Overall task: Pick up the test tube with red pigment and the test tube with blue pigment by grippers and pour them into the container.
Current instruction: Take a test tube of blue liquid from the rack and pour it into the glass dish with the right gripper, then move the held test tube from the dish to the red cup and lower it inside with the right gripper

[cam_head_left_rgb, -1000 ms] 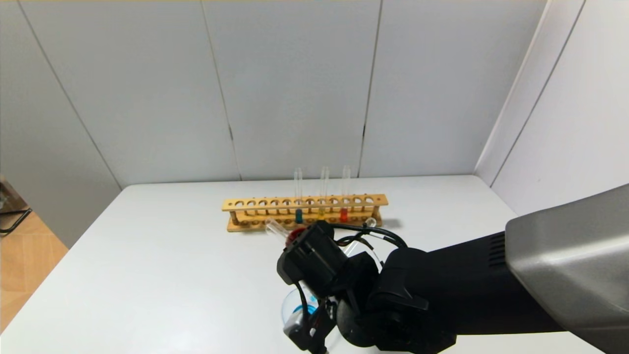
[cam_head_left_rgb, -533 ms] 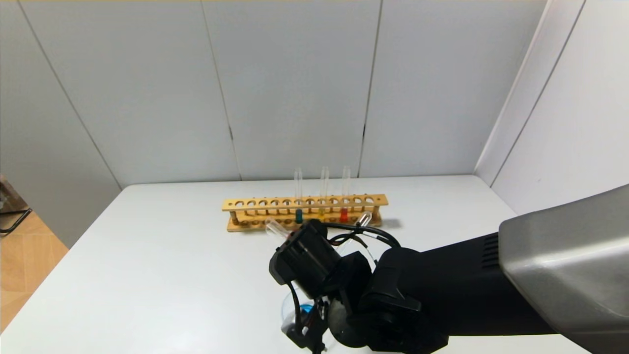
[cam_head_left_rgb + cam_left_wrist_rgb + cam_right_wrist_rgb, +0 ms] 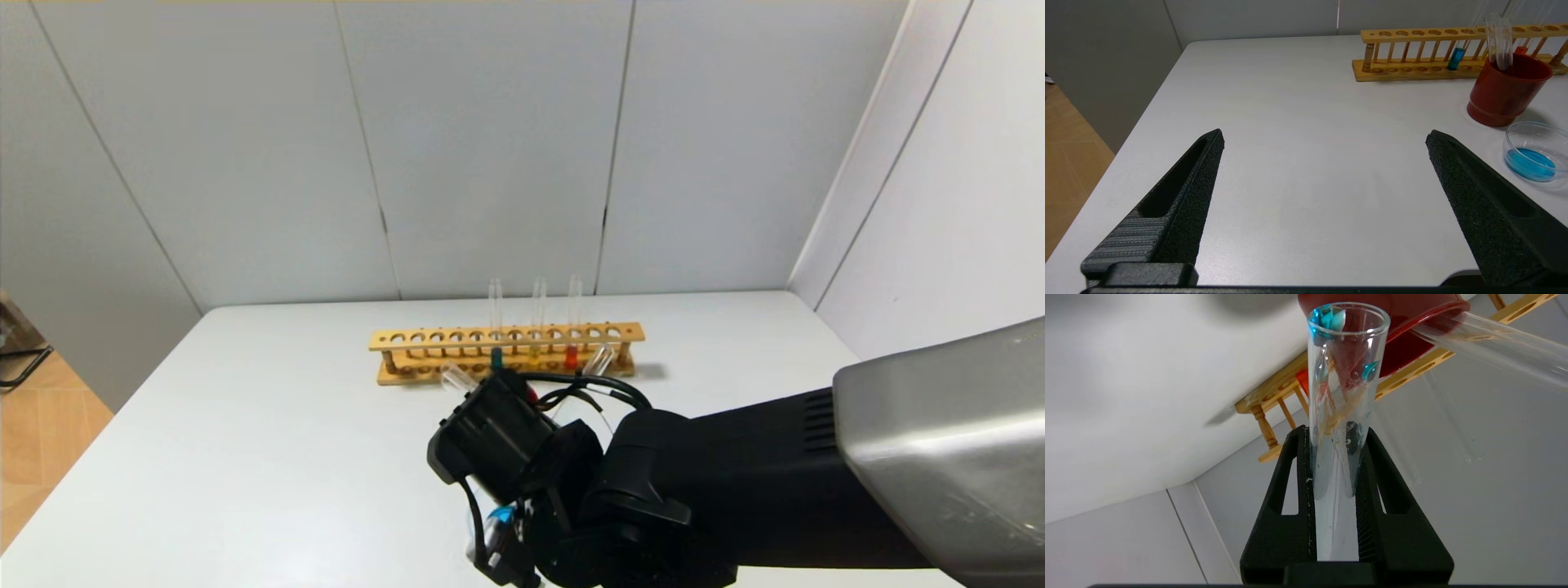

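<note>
My right gripper [image 3: 1337, 433] is shut on the test tube with blue pigment [image 3: 1345, 367], which is nearly empty, with blue drops at its mouth. In the head view this gripper [image 3: 498, 547] hangs low near the table's front edge, over the spot where the container stands, and the arm hides most of it. The container [image 3: 1511, 136], a low clear glass dish, holds blue liquid. The test tube with red pigment [image 3: 571, 357] stands upright in the wooden rack [image 3: 408, 339]. My left gripper [image 3: 1326, 134] is open over bare table, well apart from all of this.
A dark-red cup [image 3: 1502, 96] with empty tubes [image 3: 1502, 45] leaning in it stands between the rack and the container. A teal tube [image 3: 495, 357] and a yellow tube [image 3: 535, 353] also stand in the rack. Walls close off the back and right.
My right arm has swung left and lower with the tube. It now covers the red cup and more of the container. The rack's tubes have not moved.
</note>
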{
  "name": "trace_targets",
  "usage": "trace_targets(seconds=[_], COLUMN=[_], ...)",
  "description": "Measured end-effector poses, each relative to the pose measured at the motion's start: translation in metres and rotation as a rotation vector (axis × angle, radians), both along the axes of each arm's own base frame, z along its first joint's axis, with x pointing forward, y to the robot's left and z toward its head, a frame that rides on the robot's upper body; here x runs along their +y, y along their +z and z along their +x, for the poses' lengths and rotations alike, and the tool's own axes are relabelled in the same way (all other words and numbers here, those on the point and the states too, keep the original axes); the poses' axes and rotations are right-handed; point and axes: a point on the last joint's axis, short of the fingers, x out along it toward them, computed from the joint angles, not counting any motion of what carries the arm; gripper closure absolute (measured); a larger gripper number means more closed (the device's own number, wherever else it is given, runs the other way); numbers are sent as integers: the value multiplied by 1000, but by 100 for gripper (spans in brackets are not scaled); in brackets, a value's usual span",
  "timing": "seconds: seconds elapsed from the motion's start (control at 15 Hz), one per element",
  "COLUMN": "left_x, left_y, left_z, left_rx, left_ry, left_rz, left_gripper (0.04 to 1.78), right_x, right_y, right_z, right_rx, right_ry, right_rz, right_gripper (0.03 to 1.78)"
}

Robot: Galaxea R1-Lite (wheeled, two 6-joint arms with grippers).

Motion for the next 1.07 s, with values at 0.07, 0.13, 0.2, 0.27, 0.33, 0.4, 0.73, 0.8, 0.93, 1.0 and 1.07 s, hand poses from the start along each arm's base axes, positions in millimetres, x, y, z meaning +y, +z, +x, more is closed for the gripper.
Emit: trace_targets(seconds=[0.07, 0.13, 0.2, 0.27, 0.33, 0.4, 0.73, 0.8, 0.93, 1.0, 1.07], left_x=[0, 0, 0, 0, 0, 0, 0, 0, 0, 0, 0], left_y=[0, 0, 0, 0, 0, 0, 0, 0, 0, 0, 0], left_z=[0, 0, 0, 0, 0, 0, 0, 0, 0, 0, 0], left_rx=[0, 0, 0, 0, -1, 0, 0, 0, 0, 0, 0], left_ry=[0, 0, 0, 0, 0, 0, 0, 0, 0, 0, 0], left_rz=[0, 0, 0, 0, 0, 0, 0, 0, 0, 0, 0], left_gripper=[7, 7, 7, 7, 7, 7, 7, 7, 7, 7, 7], right_x=[1, 2, 3, 4, 6, 6, 17, 17, 13, 9, 7], right_y=[2, 3, 5, 5, 6, 6, 31, 38, 46, 47, 48], right_z=[-1, -2, -3, -4, -5, -5, 1, 2, 4, 4, 3], right_rx=[-5, -13, -14, -13, -15, -14, 56, 89, 145, 182, 237], right_ry=[-1, -3, -1, 2, 4, 4, -15, -38, -110, -146, -182], right_rz=[-6, -12, -15, -19, -17, -17, 276, 370, 527, 591, 672], right_gripper=[145, 145, 145, 145, 145, 145, 145, 145, 145, 145, 145])
